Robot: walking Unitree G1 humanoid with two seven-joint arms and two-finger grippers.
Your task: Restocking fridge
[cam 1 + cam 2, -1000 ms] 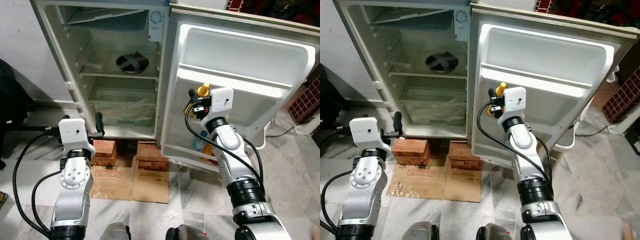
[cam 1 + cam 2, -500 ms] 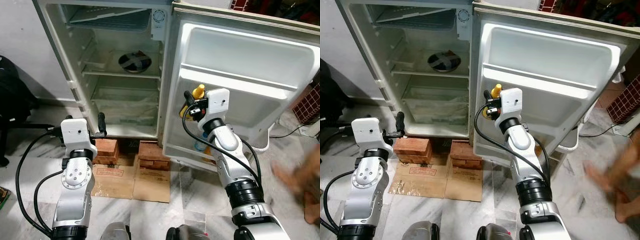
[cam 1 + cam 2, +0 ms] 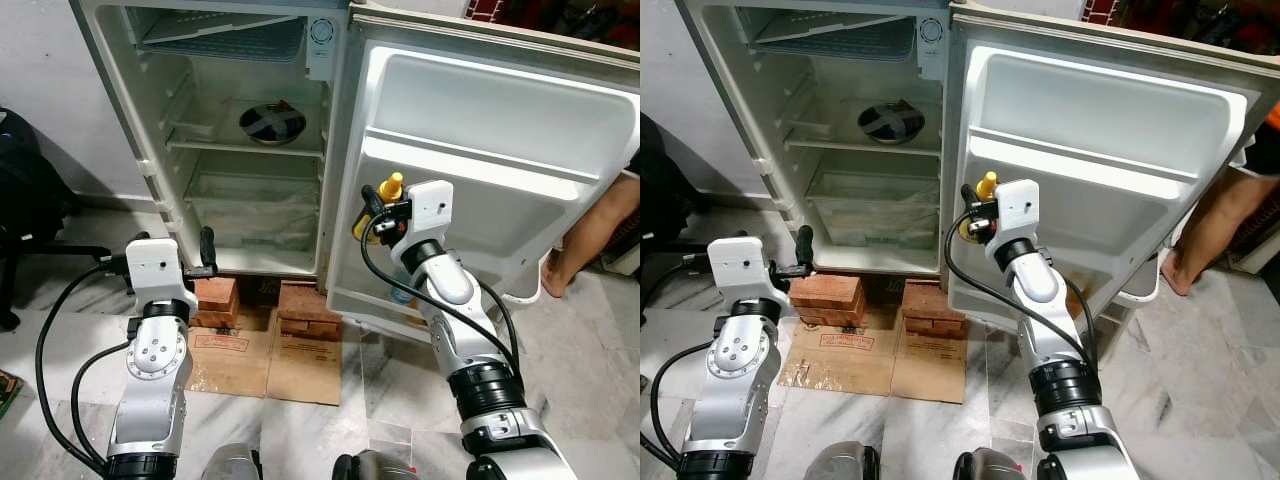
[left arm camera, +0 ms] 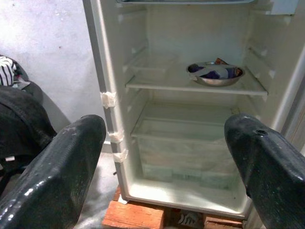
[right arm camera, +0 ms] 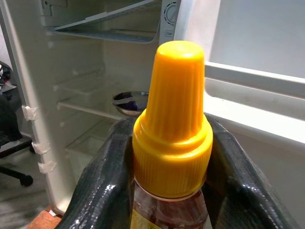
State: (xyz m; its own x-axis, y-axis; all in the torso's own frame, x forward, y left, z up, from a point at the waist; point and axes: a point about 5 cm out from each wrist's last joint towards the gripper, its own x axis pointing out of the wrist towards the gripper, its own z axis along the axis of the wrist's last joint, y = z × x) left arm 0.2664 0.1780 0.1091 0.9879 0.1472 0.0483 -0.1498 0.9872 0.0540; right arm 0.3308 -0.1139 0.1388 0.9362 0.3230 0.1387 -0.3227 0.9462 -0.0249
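The yellow-capped sauce bottle (image 5: 172, 138) is clamped upright between the jaws of the right gripper (image 3: 378, 212), its long axis vertical, in front of the open fridge door (image 3: 500, 120) near the door's hinge edge. The fridge cavity (image 3: 250, 150) lies toward the left. The left gripper (image 4: 162, 157) is held with jaws open, empty, facing the steel bowl (image 4: 215, 73) on the middle shelf.

Red bricks (image 3: 212, 296) stacked in two piles on the floor at 6 o'clock of the open cabinet. Flattened cardboard sheets (image 3: 265, 365) lying on the marble floor (image 3: 60, 350), just at 6 o'clock of the bricks. A dark chair with clothing (image 3: 25, 205) at 9 o'clock. A person's bare leg and foot (image 3: 585, 235) at 3 o'clock, beside a white bin (image 3: 525, 292).
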